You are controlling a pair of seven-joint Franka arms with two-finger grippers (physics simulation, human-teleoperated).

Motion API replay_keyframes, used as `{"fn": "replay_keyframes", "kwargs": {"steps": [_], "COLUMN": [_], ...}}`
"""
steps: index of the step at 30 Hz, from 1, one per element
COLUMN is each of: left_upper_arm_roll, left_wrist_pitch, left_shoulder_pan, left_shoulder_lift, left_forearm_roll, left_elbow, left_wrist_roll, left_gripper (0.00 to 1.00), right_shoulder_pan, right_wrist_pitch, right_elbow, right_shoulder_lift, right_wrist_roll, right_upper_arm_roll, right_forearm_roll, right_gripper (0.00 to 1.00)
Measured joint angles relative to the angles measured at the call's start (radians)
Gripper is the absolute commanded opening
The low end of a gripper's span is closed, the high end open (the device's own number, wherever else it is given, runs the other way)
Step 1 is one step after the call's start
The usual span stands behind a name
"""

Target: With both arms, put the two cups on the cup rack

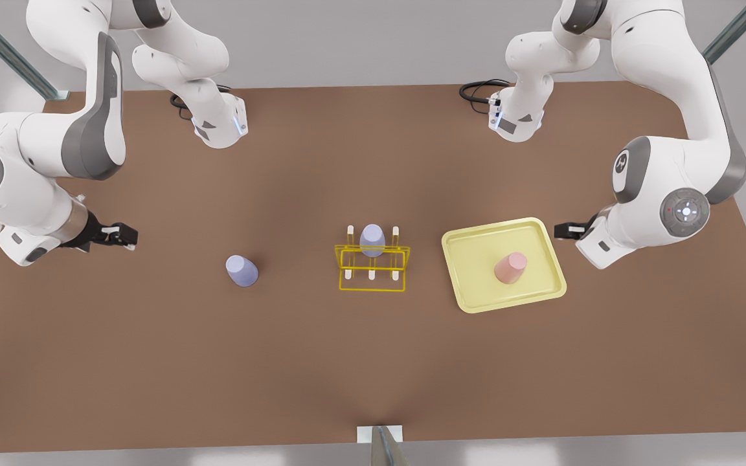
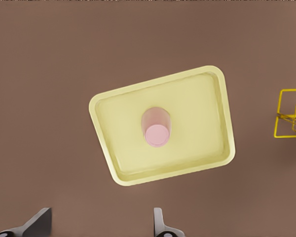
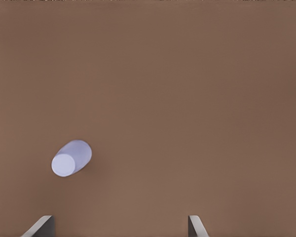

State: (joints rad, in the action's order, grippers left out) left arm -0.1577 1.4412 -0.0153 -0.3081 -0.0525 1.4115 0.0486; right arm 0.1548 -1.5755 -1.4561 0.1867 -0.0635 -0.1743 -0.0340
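Where labels or writing might be looked for, nothing readable is seen on any item. Three cups are counted: one pink cup [image 1: 510, 267] stood on the pale-yellow tray [image 1: 541, 232], one lavender cup [image 1: 241, 270] stood on the bare brown counter [image 1: 153, 362] toward the front view's left, and a second lavender cup [image 1: 372, 239] seated on the cup rack [image 1: 373, 266] at the centre. One rack is counted, yellow wire with white-tipped pegs, set between the loose lavender cup and the tray.

Two arms are counted. The left gripper [image 1: 567, 229] is held just beside the tray's edge on the front view's right — its fingers [image 2: 160, 224] are seen spread wide, nothing between them, with the pink cup in the left wrist view. The right gripper [image 1: 124, 235] is held at the front view's left, apart from the loose lavender cup — its fingers [image 3: 195, 226] are likewise spread wide and hold nothing.
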Motion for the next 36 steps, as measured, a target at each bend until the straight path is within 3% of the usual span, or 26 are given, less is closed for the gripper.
{"fn": "replay_keyframes", "kwargs": {"steps": [2,6,12,20,31,32,33,36], "left_upper_arm_roll": [0.0,0.0,0.0,0.004,0.006,0.006,0.006,0.006], "left_wrist_pitch": [0.013,0.155,0.486,0.7,0.812,0.816,0.819,0.825], "left_shoulder_pan": [0.0,0.036,0.046,0.043,0.046,0.046,0.046,0.046], "left_shoulder_lift": [0.004,0.046,-0.037,-0.104,-0.145,-0.148,-0.15,-0.151], "left_forearm_roll": [0.001,0.003,0.009,0.017,0.017,0.017,0.017,0.015], "left_elbow": [0.017,0.248,0.445,0.542,0.607,0.608,0.609,0.609], "left_wrist_roll": [0.001,0.011,0.027,0.054,0.083,0.085,0.087,0.094], "left_gripper": [1.0,1.0,1.0,1.0,1.0,0.87,0.82,0.83], "right_shoulder_pan": [-0.003,0.028,0.113,0.135,0.197,0.201,0.204,0.206], "right_wrist_pitch": [-0.006,-0.02,-0.197,-0.52,-0.718,-0.733,-0.747,-0.777], "right_elbow": [-0.001,-0.003,-0.093,-0.339,-0.516,-0.529,-0.542,-0.582], "right_shoulder_lift": [0.002,0.062,0.239,0.229,0.176,0.171,0.166,0.154], "right_wrist_roll": [-0.003,-0.007,0.01,0.044,0.138,0.146,0.153,0.173], "right_upper_arm_roll": [0.0,0.005,0.009,0.016,0.016,0.016,0.016,0.016], "right_forearm_roll": [0.006,0.007,0.075,0.151,0.192,0.193,0.194,0.194], "right_gripper": [1.0,1.0,1.0,0.99,0.99,0.99,0.99,0.99]}}
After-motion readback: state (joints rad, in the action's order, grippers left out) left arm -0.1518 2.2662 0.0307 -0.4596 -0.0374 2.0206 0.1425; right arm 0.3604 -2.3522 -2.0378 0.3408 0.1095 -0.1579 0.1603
